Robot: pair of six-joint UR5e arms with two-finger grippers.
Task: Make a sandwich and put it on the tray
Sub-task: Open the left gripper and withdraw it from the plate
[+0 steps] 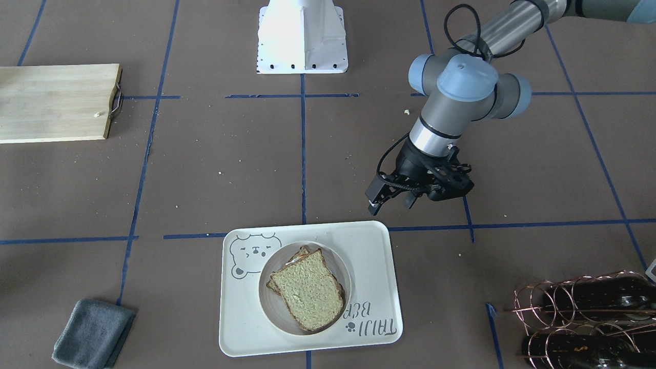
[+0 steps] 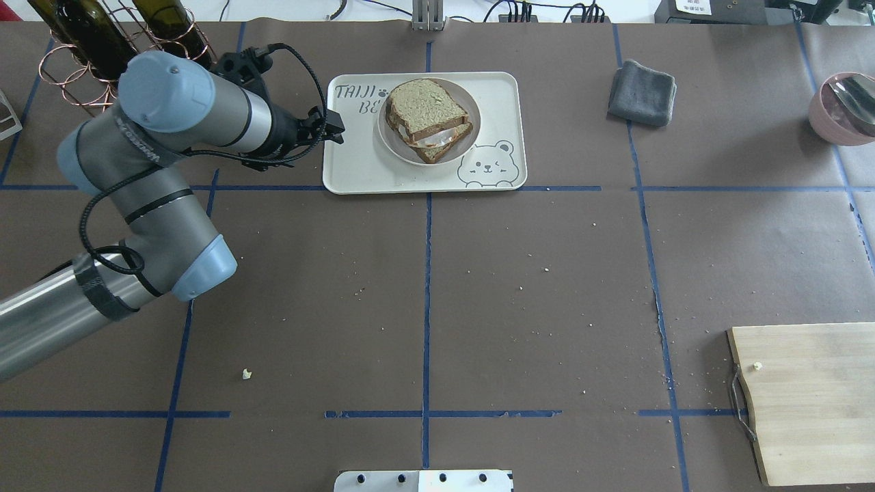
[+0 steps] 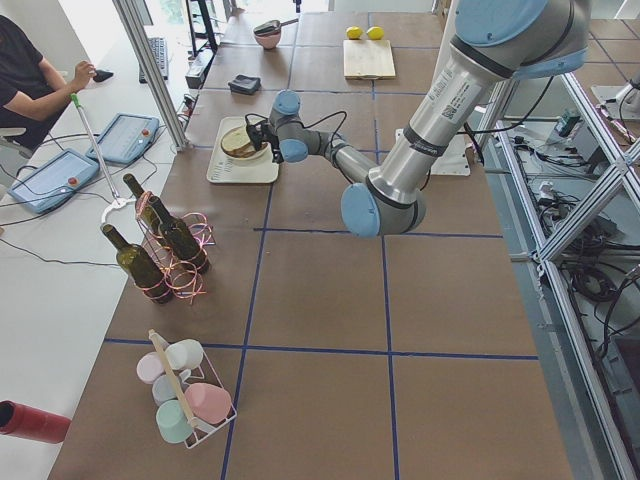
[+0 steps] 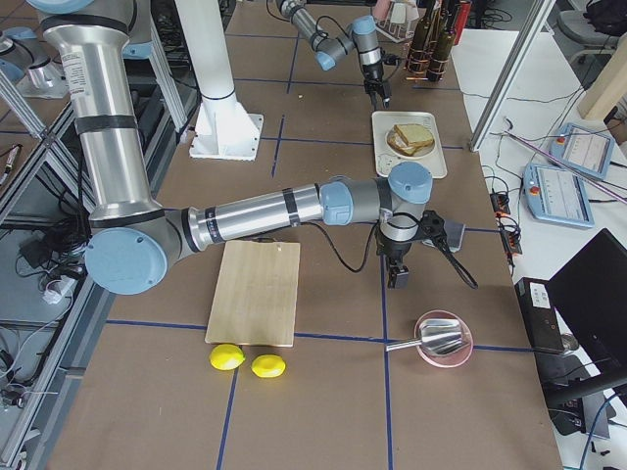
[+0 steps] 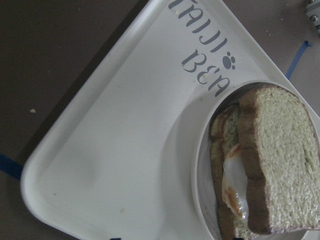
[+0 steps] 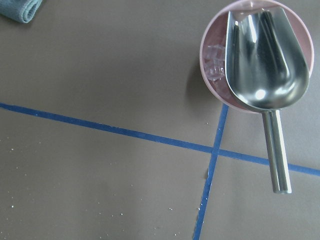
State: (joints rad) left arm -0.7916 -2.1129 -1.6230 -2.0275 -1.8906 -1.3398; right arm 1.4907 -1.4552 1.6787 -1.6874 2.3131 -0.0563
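The left gripper (image 1: 392, 202) hung open and empty near the tray (image 1: 246, 328). Just beyond its fingertips, the 2-slice sandwich (image 1: 307, 294) sat on its plate (image 1: 335, 259) on that tray. Delivery looked complete, and the next move called for backing away without nudging the tray. Whether the right gripper (image 4: 397, 277) was open could not be told.

1. Left gripper (image 1: 392, 201), fingers apart and empty, hangs at the short edge of the tray (image 1: 369, 261); open brown table (image 1: 359, 128) lies below it and toward the robot.
2. Ahead of it, the plate (image 1: 269, 307) bearing the sandwich (image 1: 307, 292) blocks the tray's middle.
3. Behind its wrist, a wire rack of bottles (image 1: 579, 318) stands near.
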